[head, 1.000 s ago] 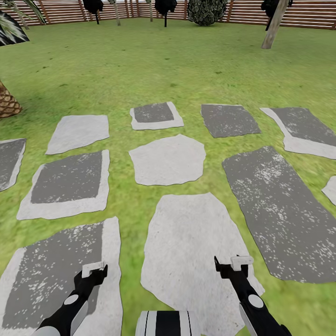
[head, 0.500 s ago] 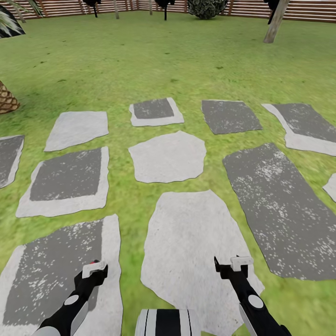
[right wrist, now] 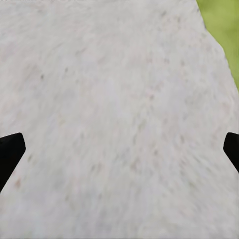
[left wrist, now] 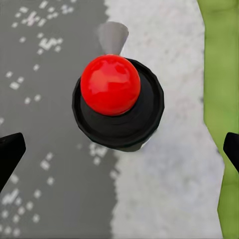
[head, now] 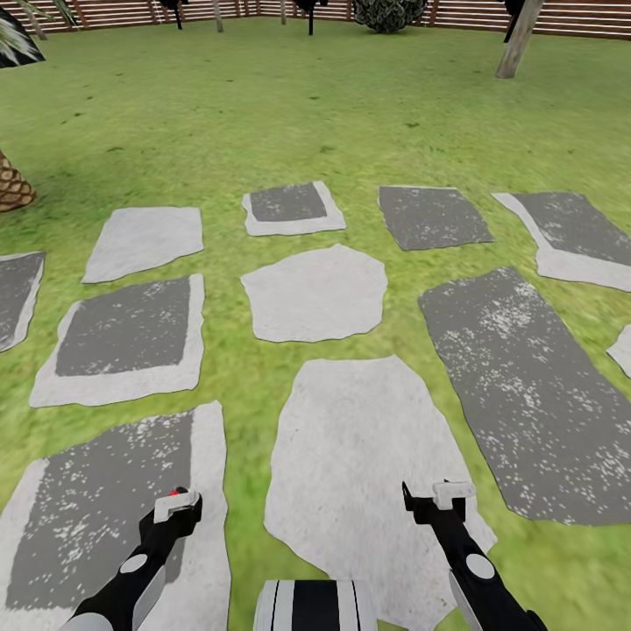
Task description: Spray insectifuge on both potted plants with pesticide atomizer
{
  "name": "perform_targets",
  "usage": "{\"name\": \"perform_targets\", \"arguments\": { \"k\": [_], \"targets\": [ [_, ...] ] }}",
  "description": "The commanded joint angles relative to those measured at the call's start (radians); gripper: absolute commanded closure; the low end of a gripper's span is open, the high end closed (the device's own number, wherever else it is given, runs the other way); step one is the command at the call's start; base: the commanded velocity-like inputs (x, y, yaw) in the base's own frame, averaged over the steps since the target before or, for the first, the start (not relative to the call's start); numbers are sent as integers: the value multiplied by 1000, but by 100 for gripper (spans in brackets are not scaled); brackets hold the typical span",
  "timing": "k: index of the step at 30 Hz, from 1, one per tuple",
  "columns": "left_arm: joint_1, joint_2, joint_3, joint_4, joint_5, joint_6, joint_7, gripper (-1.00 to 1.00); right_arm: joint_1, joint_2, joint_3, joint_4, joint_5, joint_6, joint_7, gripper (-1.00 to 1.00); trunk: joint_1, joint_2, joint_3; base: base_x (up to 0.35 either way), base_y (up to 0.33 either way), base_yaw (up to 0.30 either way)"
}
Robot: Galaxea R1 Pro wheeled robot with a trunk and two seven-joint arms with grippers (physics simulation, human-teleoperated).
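A pale stepping stone (right wrist: 114,124) lies below spread dark fingers (right wrist: 10,154), grass (right wrist: 221,30) at one corner.

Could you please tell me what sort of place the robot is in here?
It looks like a fenced garden: a green lawn set with grey and white stepping stones, and a brown slatted fence along the far edge.

L gripper (head: 178,506) hangs over a two-part stepping stone (head: 105,508); R gripper (head: 436,498) over the big middle slab (head: 364,464) — grass strip (head: 245,491) between the two stones. In the left wrist view a ball on a round base (left wrist: 117,102) sits between the L jaw tips, above the stone's seam, w/ lawn (left wrist: 221,74) off to one side. More stones (head: 314,292) lie ahead of both jaws, then open lawn; fence (head: 578,17) & bush (head: 386,13) far beyond. Palm trunk (head: 13,184) well out past the L gripper.
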Motion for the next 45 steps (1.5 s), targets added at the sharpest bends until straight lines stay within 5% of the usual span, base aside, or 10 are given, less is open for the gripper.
{"name": "perform_targets", "arguments": {
  "k": [1, 32, 33, 45],
  "targets": [
    [0, 0, 2, 1, 1, -3, 1, -100, 0, 0, 0, 1, 4, -3, 0, -100, 0, 0, -1, 21, 0, 0],
    [0, 0, 5, 1, 1, -3, 1, -100, 0, 0, 0, 1, 5, -3, 0, -100, 0, 0, -1, 24, 4, 0],
    [-1, 0, 5, 1, 1, -3, 1, 100, 0, 0, 0, 1, 5, -3, 0, -100, 0, 0, -1, 0, 0, 0],
    [-1, 0, 6, 0, 1, -4, 1, 100, 0, 0, -1, 1, 4, -3, 0, -100, 0, 0, -1, 0, 0, 0]
  ]
}}
